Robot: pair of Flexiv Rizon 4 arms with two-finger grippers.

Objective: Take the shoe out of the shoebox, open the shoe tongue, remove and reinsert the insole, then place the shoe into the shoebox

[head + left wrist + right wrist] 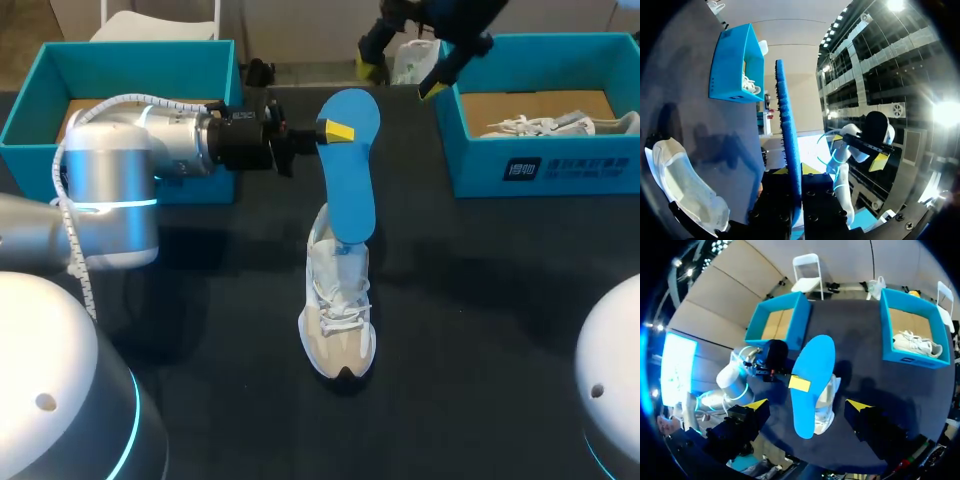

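left gripper (335, 132): clamping the blue insole (352, 175) at its edge
insole: held about level, with one end in the air above the shoe (338, 320)
shoe: resting on the table (480, 300)
right gripper (401, 78): hovering, fingers apart, by the right shoebox (470, 160)

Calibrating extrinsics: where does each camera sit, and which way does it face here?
Head view: above and behind the robot, looking down on the table; both arms show, left gripper shut on the insole, right gripper open.
Left wrist view: looks out along its own fingers; insole edge-on between them, shoe beside.
Right wrist view: high over the table, looking down; its own open fingers and the left arm show.
Shared: all three see the insole and the shoe.
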